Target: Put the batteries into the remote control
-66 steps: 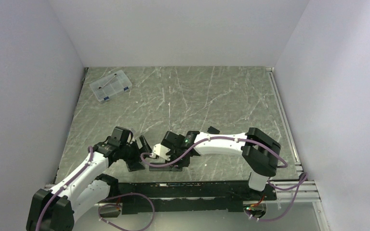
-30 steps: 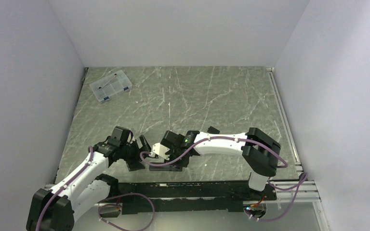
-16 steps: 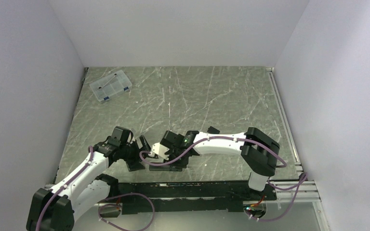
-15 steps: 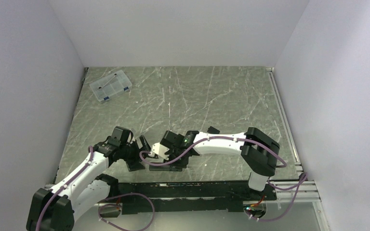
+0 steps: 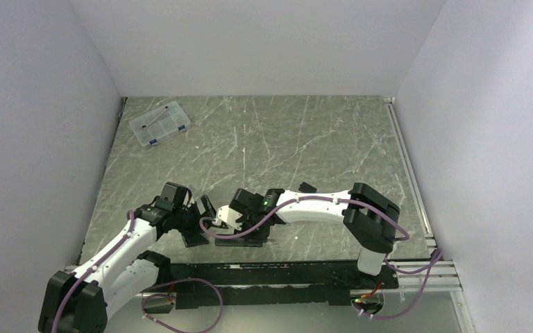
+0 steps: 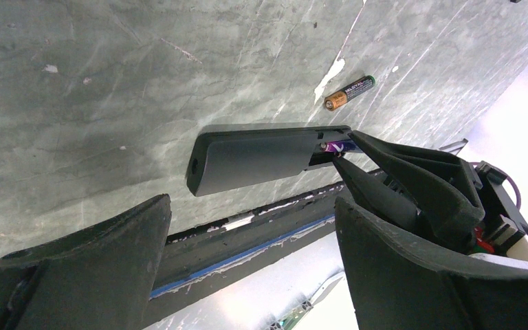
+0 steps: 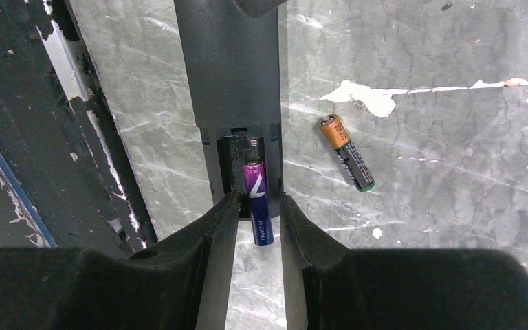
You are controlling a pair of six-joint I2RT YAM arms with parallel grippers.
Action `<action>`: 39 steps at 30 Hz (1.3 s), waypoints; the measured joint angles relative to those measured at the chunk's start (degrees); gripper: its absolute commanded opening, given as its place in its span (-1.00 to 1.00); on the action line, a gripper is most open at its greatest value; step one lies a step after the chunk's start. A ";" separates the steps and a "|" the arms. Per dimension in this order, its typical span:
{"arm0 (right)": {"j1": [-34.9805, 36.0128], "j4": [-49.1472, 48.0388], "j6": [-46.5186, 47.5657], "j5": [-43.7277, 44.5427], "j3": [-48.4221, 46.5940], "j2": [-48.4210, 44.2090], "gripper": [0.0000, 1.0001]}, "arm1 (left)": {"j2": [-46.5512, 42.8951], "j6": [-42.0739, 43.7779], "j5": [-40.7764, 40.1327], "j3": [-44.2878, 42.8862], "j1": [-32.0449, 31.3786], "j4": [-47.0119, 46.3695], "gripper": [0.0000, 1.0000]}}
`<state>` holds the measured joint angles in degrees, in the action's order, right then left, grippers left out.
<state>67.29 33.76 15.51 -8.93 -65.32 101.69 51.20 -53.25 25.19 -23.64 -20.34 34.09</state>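
The black remote control lies flat near the table's front edge, its battery bay open at the end nearest my right gripper; it also shows in the left wrist view. A purple-blue battery lies with one end in the bay and the other end sticking out. My right gripper straddles it, with a thin gap showing on each side. The gold-ended battery lies loose on the table just beside the remote. My left gripper is wide open and empty, just off the remote's other end.
A clear compartment box sits at the table's back left corner. A small black part lies beside the right forearm. The black front rail runs close along the remote. A white scuff marks the table.
The right arm has edged slightly left towards the remote. The left arm, the remote and the loose battery have not visibly moved.
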 measured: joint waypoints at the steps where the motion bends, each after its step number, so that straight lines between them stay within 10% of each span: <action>1: 0.00 0.00 0.00 0.02 0.00 0.02 -0.39 | 0.02 0.00 0.02 0.00 0.00 0.00 0.89; 39: 0.00 0.13 -0.15 0.09 -0.61 0.85 -0.54 | 0.02 -0.02 -0.61 0.26 0.28 0.04 0.89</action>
<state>67.29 33.89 15.35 -8.84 -65.93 102.54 51.22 -53.28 24.58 -23.38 -20.05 34.13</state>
